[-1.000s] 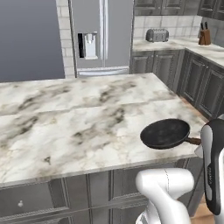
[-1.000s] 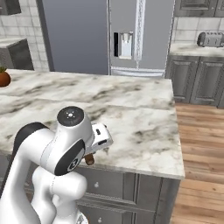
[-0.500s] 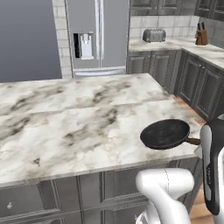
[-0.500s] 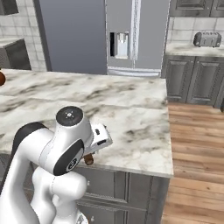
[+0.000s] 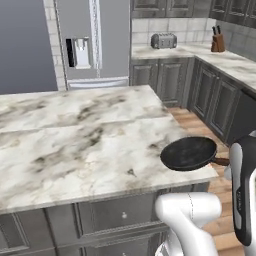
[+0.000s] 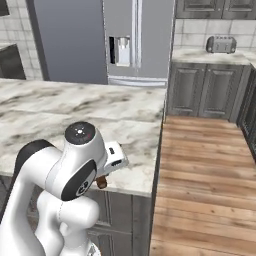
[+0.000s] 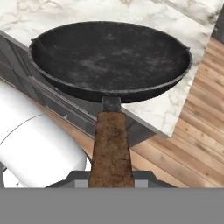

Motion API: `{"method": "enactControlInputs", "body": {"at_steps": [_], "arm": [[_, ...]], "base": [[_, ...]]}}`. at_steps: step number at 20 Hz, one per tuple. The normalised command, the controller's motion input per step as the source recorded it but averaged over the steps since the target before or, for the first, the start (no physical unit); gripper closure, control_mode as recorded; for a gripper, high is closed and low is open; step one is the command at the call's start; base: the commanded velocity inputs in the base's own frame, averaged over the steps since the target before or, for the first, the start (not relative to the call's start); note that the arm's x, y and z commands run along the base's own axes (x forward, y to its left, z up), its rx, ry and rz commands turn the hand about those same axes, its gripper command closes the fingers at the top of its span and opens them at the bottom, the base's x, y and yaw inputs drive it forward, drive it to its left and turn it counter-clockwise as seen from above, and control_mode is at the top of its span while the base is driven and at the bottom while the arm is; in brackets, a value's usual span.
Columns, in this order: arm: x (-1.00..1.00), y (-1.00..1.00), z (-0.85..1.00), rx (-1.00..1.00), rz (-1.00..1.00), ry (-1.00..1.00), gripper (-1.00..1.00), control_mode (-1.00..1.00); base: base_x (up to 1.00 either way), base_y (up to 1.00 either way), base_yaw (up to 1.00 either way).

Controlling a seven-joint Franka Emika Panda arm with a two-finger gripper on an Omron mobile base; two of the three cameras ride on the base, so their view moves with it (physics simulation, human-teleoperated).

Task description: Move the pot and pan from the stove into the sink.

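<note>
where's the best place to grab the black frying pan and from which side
By its brown handle, from the handle's free end, as the gripper holds it now. The pan has a wide sloped bowl, too broad for the gripper; the straight, narrow handle fits.

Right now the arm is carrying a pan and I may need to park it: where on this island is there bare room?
The marble island top is bare from the fridge-side edge to the near edge. The one crowded spot is its right near corner, where the pan hangs in the gripper.
</note>
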Motion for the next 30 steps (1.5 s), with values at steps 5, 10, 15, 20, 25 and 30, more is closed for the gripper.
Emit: {"method": "enactControlInputs", "body": {"at_steps": [5,10,15,20,25,30], "arm": [[0.0,0.0,0.0,0.0,0.0,0.0,1.0,1.0],[0.0,0.0,0.0,0.0,0.0,0.0,1.0,1.0],[0.0,0.0,0.0,0.0,0.0,0.0,1.0,1.0],[0.0,0.0,0.0,0.0,0.0,0.0,1.0,1.0],[0.0,0.0,0.0,0.0,0.0,0.0,1.0,1.0],[0.0,0.0,0.0,0.0,0.0,0.0,1.0,1.0]], "base": [[0.12,-0.74,0.0],[0.12,-0.73,0.0],[0.12,-0.73,0.0],[0.12,-0.72,0.0],[0.11,-0.69,0.0],[0.11,-0.68,0.0]]}}
